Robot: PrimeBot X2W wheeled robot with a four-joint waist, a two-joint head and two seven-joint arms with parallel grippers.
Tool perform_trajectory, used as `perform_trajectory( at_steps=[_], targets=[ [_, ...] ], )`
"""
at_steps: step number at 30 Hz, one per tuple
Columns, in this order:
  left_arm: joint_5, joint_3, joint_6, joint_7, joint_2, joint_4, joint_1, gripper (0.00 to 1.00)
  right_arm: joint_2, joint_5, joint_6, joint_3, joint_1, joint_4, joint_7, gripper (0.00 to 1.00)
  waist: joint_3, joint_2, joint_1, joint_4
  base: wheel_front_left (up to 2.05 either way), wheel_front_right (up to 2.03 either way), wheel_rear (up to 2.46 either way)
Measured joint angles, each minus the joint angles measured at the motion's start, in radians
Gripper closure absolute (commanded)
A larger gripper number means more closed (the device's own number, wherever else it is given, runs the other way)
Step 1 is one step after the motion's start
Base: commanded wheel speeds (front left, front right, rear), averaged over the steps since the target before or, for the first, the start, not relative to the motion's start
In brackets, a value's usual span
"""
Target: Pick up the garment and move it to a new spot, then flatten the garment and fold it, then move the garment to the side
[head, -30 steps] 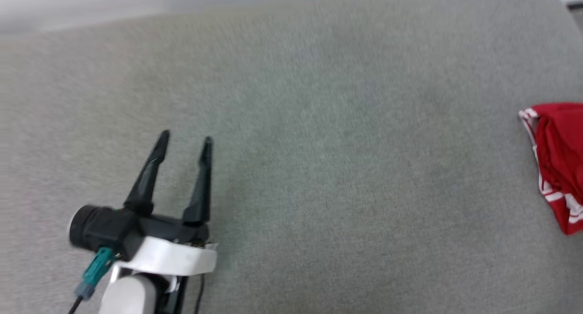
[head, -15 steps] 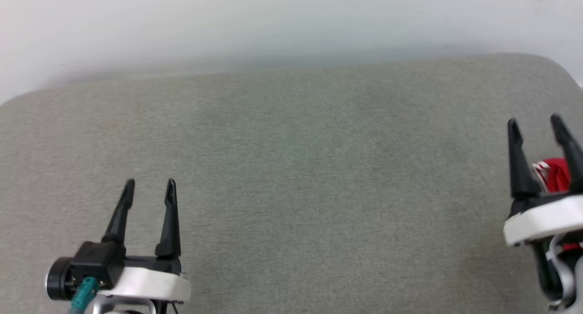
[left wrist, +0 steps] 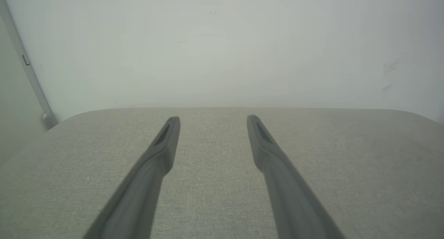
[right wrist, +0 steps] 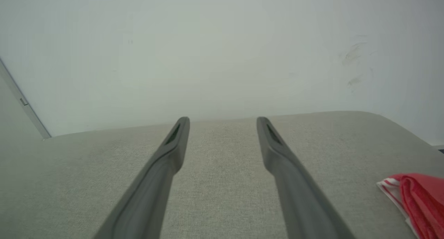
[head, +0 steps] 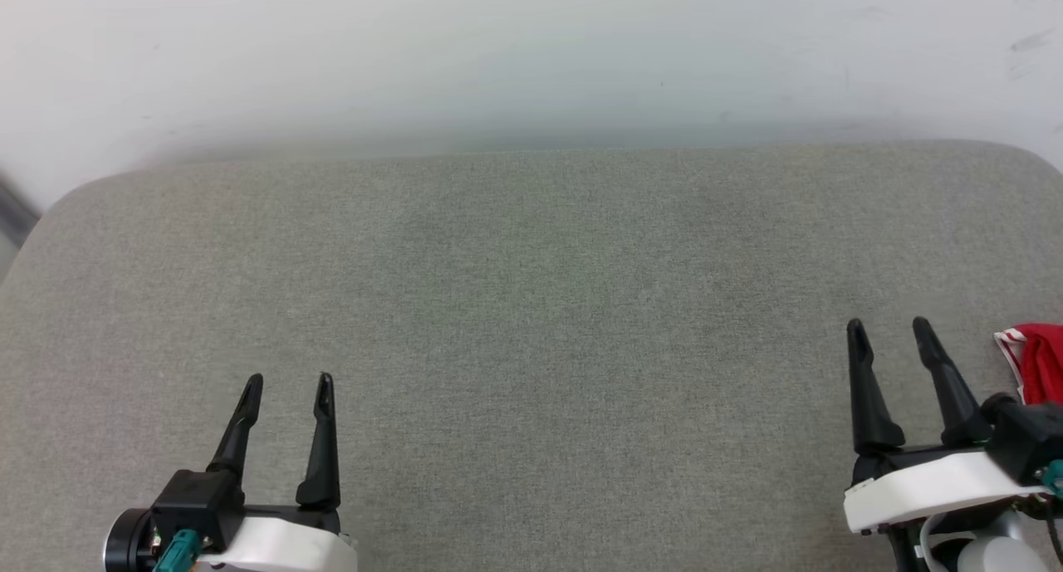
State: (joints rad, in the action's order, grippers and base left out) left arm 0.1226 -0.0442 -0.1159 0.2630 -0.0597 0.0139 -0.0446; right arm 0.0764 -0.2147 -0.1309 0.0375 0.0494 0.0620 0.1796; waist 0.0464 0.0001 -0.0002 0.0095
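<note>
The garment, red with red-and-white striped trim, lies bunched at the right edge of the grey cushioned surface, mostly cut off by the frame. In the right wrist view the garment sits at the lower right, off to the side of the fingers. My right gripper is open and empty, just left of the garment and apart from it. My left gripper is open and empty at the lower left, far from the garment. In each wrist view the fingers spread over bare fabric.
A pale wall rises behind the surface's rounded far edge. A grey vertical strip runs down the wall at the far left. Bare grey fabric stretches between the two grippers.
The head camera has swung and tilted up, bringing more of the wall and the right gripper into the picture. Both grippers stay open. The garment lies at the right edge as before.
</note>
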Motion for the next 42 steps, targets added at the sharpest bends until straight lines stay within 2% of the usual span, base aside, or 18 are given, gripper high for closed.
perform_trajectory(
  at_steps=[13,28,29,34,42],
  targets=[
    [-0.021,0.001,-0.007,0.000,0.004,-0.004,-0.006,0.00,-0.017,0.025,0.000,-0.028,0.002,0.044,0.026,0.00,-0.011,0.0000,0.0001,-0.008,0.00,0.00,0.00],
    [0.013,-0.023,-0.012,0.000,0.007,-0.005,-0.006,0.00,-0.022,0.026,0.000,-0.025,0.002,0.046,0.033,0.00,-0.006,0.0000,0.0002,-0.008,0.00,0.00,0.00],
    [0.014,-0.024,-0.012,0.000,0.007,-0.006,-0.006,1.00,-0.022,0.026,0.000,-0.025,0.002,0.046,0.033,1.00,-0.005,0.0000,0.0002,-0.007,0.00,0.00,0.00],
    [0.026,-0.021,-0.012,-0.005,0.011,0.038,-0.023,1.00,-0.023,0.010,0.000,-0.027,-0.019,0.087,0.027,1.00,-0.005,0.0000,0.0003,-0.007,0.00,0.00,0.00],
    [0.188,-0.021,-0.012,-0.041,0.011,0.060,-0.019,1.00,-0.023,-0.139,0.000,-0.019,-0.019,0.099,-0.005,1.00,-0.007,0.0000,0.0003,-0.007,0.00,0.00,0.00]
  ],
)
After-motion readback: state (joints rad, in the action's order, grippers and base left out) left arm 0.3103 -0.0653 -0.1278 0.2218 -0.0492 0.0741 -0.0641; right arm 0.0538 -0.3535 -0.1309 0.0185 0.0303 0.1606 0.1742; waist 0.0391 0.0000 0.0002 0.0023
